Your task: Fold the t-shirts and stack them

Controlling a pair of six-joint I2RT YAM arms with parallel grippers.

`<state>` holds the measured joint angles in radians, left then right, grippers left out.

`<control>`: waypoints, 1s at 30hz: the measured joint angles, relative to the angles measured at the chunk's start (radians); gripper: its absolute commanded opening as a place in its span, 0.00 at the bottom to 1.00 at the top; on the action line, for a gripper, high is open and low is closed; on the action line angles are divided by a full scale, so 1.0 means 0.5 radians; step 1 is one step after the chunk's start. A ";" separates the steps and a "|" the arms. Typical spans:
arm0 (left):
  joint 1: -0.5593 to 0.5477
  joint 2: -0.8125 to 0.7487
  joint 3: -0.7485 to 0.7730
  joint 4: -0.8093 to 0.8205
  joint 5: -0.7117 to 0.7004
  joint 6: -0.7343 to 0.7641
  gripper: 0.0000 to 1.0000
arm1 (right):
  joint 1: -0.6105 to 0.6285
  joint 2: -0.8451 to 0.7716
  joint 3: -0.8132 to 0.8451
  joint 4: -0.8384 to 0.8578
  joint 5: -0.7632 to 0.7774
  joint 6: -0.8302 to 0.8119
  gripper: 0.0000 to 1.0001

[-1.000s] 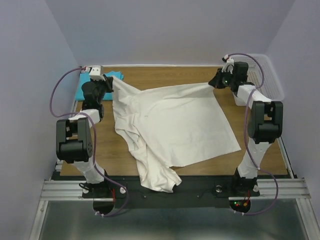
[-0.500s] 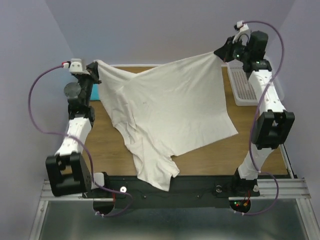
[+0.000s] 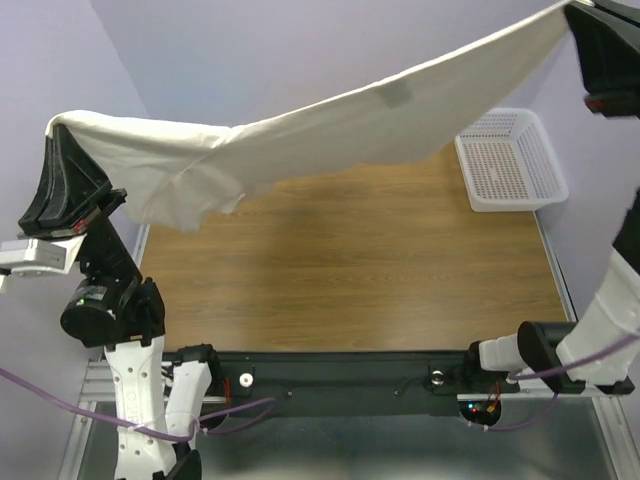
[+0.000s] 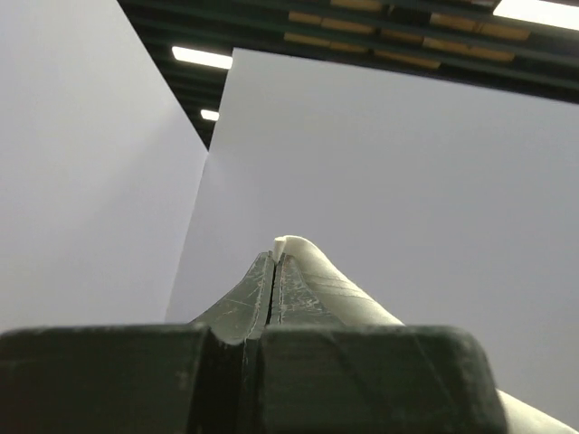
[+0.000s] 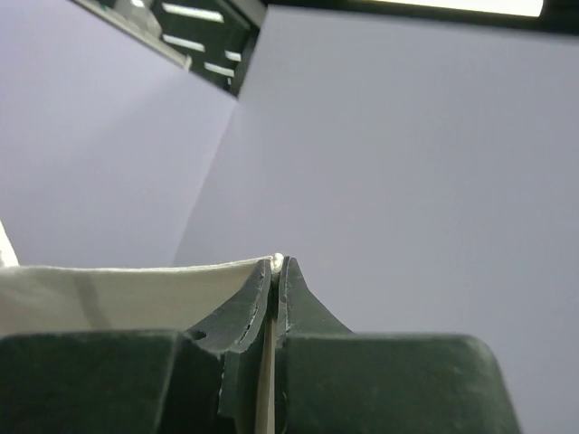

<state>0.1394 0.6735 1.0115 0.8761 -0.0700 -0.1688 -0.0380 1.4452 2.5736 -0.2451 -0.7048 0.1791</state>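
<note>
cream-white t-shirt [image 3: 330,125], stretched aloft above table [image 3: 340,270], edges pinched in clamped left gripper [image 3: 55,132] and clamped right gripper [image 3: 578,10].

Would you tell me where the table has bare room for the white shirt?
The wooden table is bare from the near edge to the basket in the far right corner. The far left is hidden behind the hanging white shirt.

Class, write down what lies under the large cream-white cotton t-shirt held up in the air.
Under the cream-white t-shirt shows the brown wooden table, with a white plastic mesh basket at its far right. The drooping cloth covers the table's far-left corner.
</note>
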 measured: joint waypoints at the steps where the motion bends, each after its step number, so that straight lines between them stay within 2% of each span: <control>1: 0.000 -0.011 0.034 -0.009 -0.011 -0.005 0.00 | 0.000 -0.048 0.074 0.041 0.004 0.046 0.01; 4: 0.001 -0.033 0.096 -0.033 0.020 -0.044 0.00 | -0.003 -0.114 0.172 0.172 0.037 0.131 0.00; 8: 0.001 -0.093 0.111 -0.079 0.157 -0.140 0.00 | -0.018 -0.166 0.117 0.262 0.082 0.211 0.01; 12: 0.000 -0.163 0.052 -0.095 0.243 -0.191 0.00 | -0.020 -0.165 -0.153 0.275 0.131 0.227 0.00; 20: 0.000 -0.149 -0.351 -0.098 0.314 -0.208 0.00 | -0.028 0.079 -0.801 0.195 0.168 0.161 0.01; 24: 0.000 0.069 -0.560 -0.008 0.362 -0.238 0.00 | -0.028 0.204 -1.164 0.159 0.108 0.041 0.01; 30: -0.001 0.703 -0.649 0.061 0.394 -0.240 0.00 | -0.028 0.381 -1.686 0.105 -0.115 -0.472 0.01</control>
<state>0.1390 1.0248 0.6868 0.9066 0.1272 -0.2890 -0.0521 1.6356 1.7306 -0.1928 -0.7624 -0.0570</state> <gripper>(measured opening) 0.026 0.040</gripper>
